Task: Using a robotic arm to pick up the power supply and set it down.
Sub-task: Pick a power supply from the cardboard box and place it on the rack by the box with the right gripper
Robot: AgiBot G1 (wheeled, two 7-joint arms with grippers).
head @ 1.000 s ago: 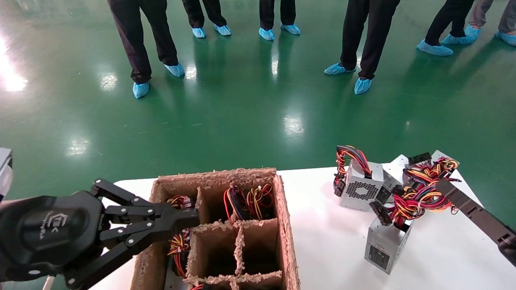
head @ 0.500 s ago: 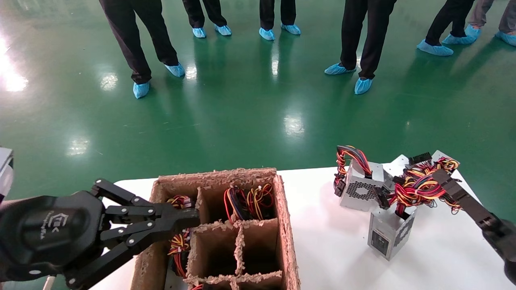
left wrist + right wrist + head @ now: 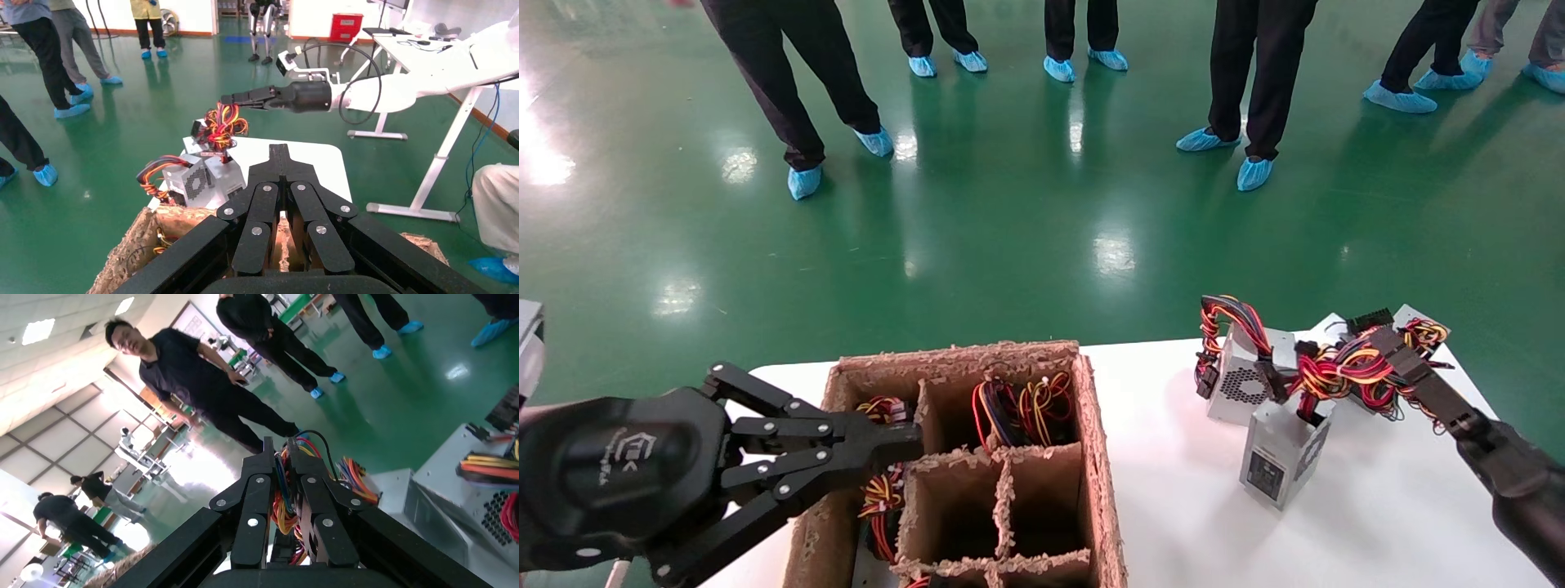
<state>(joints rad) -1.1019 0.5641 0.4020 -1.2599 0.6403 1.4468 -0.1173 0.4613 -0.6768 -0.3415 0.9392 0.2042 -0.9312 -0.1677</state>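
Power supply [image 3: 1277, 457] matt silver metal; box [image 3: 1101, 457] rough fibrous pulp; floor [image 3: 1009, 229] glossy.

Four power supplies are at the one white bench [image 3: 1173, 490]: one [image 3: 1279, 457], a second [image 3: 1238, 380], a third and a fourth. One cardboard box [image 3: 1101, 457] stands there too, with wire bundles in three of its compartments [image 3: 883, 406] [image 3: 1021, 404] [image 3: 883, 498]. Two robotic arms show, left [image 3: 617, 474] and right [image 3: 1516, 482]. The legs of six people [image 3: 789, 82] stand on the floor.
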